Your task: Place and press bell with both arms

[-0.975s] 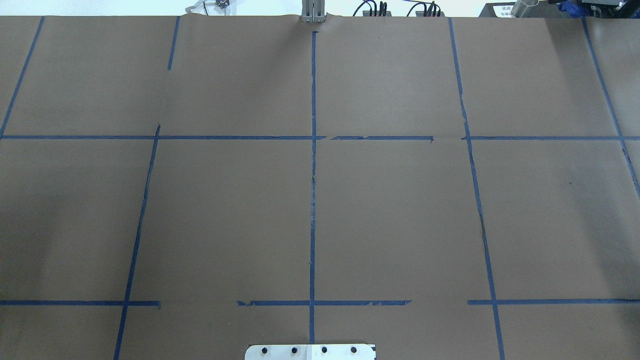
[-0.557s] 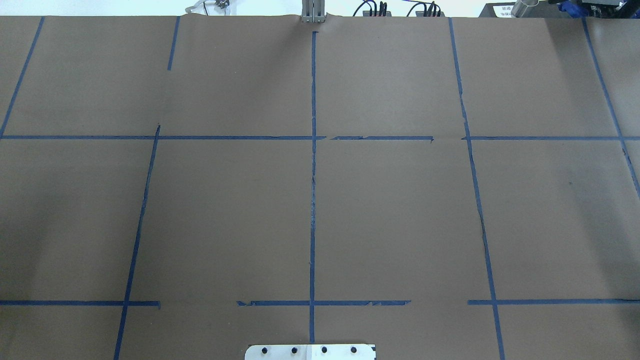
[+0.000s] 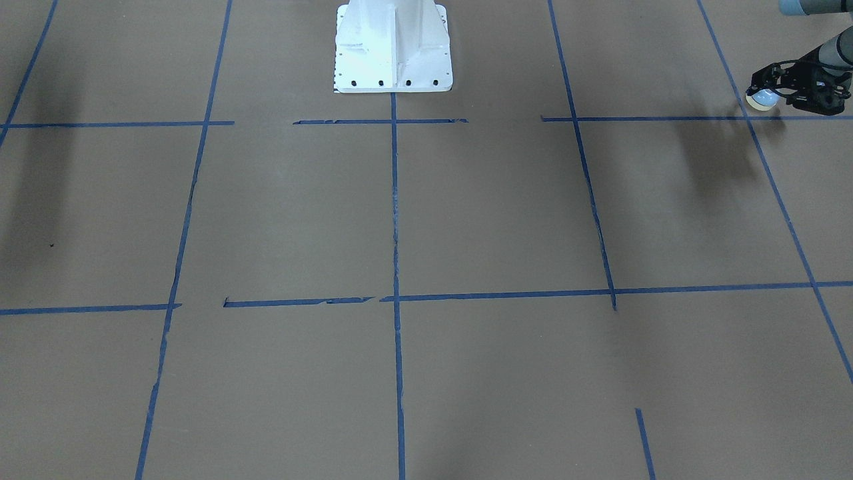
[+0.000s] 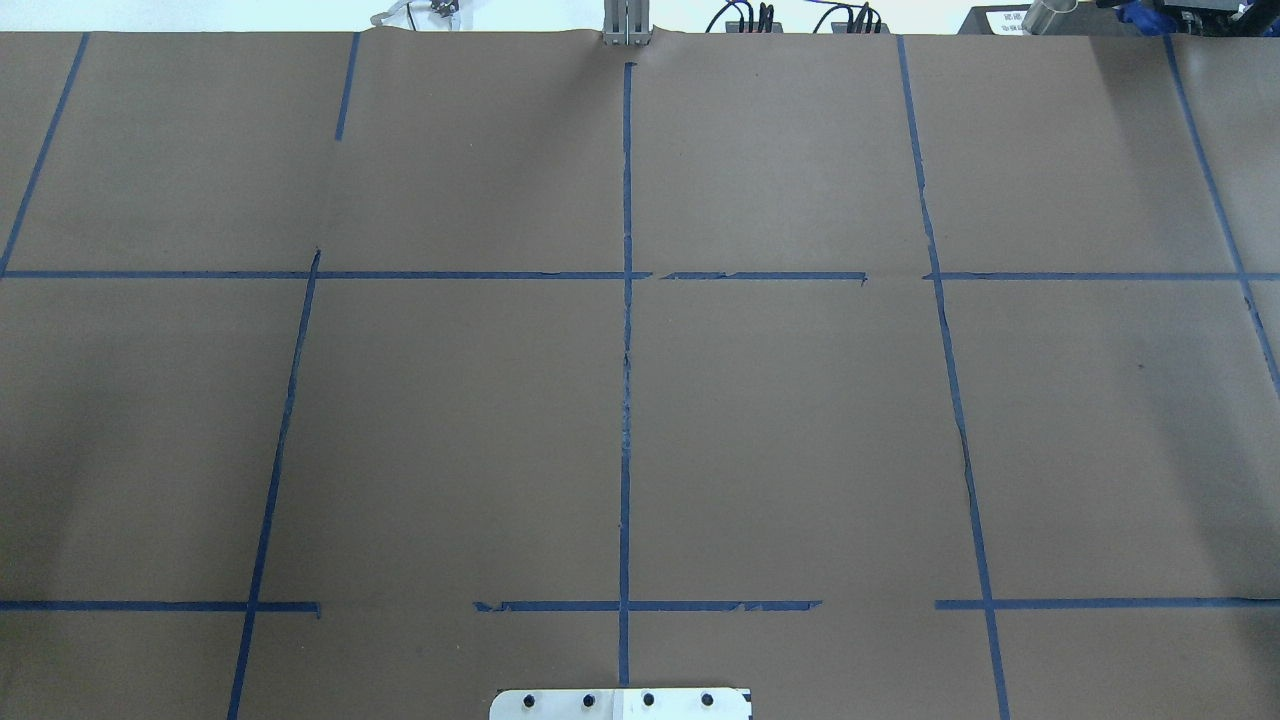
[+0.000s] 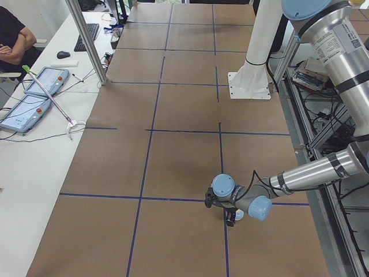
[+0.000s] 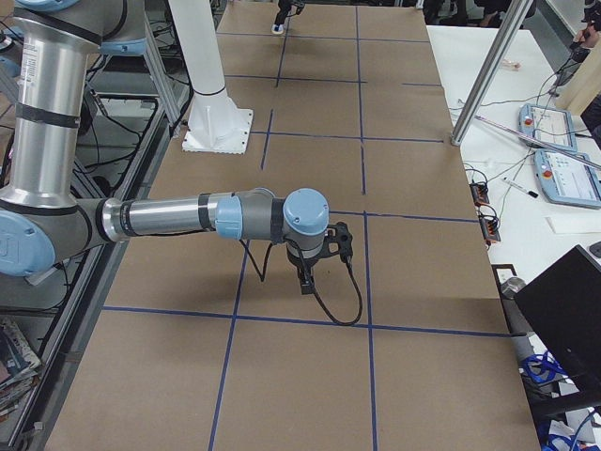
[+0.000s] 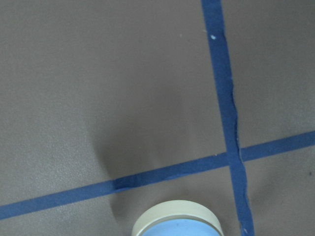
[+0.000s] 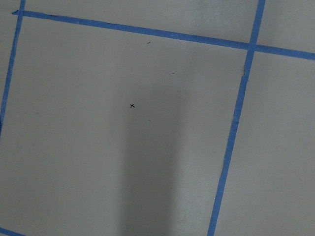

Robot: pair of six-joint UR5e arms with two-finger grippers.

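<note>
Open left gripper (image 3: 766,92): my fingers are spread above the bell (image 3: 761,101).
Bell: at my far left, just beside a blue tape crossing (image 7: 232,158); whether it touches the brown paper (image 3: 500,213) I cannot tell.
Pedestal (image 3: 393,47): white, at centre.
Right gripper (image 6: 306,282): pointing down, high over paper; spread or pressed together, I cannot tell.

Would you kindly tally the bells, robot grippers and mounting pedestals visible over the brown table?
Light-blue dome bell with cream base: 1
Black two-finger grippers, left gripper and right gripper: 2
White metal mounting pedestal: 1
Total: 4
</note>
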